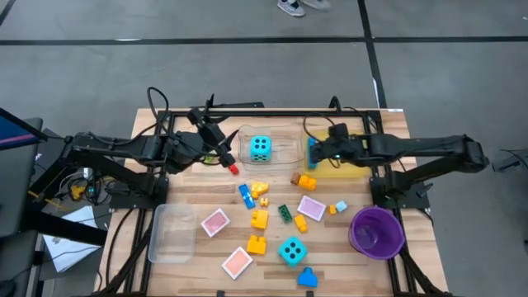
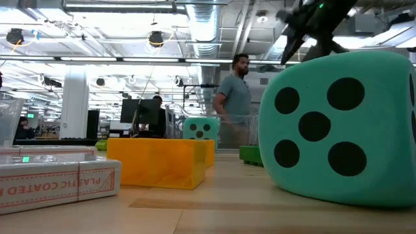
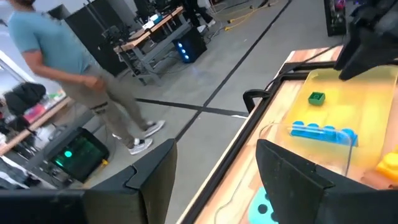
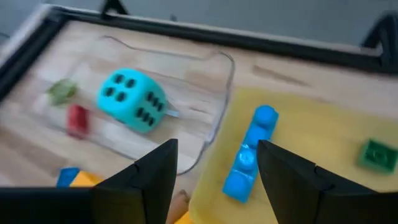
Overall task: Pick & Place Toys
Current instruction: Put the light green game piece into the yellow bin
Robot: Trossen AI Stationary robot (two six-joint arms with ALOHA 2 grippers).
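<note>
My right gripper (image 1: 315, 153) hangs open above the yellow tray (image 1: 351, 170), nothing between its fingers (image 4: 155, 171). Under it a long blue brick (image 4: 249, 155) and a green brick (image 4: 377, 152) lie in that tray. My left gripper (image 1: 223, 148) stands open and raised at the left end of the far clear tray (image 1: 285, 136). A turquoise die (image 1: 261, 148) sits in that tray, and a red brick (image 1: 233, 168) lies by its near-left corner. A second die (image 1: 292, 250), pink tiles (image 1: 215, 222) and several bricks (image 1: 259, 219) lie mid-table.
A purple bowl (image 1: 377, 232) stands near right. Another clear tray (image 1: 173, 233) lies near left. Orange bricks (image 1: 305, 179) lie just in front of the yellow tray. A person (image 2: 234, 97) walks in the room beyond the table's far edge.
</note>
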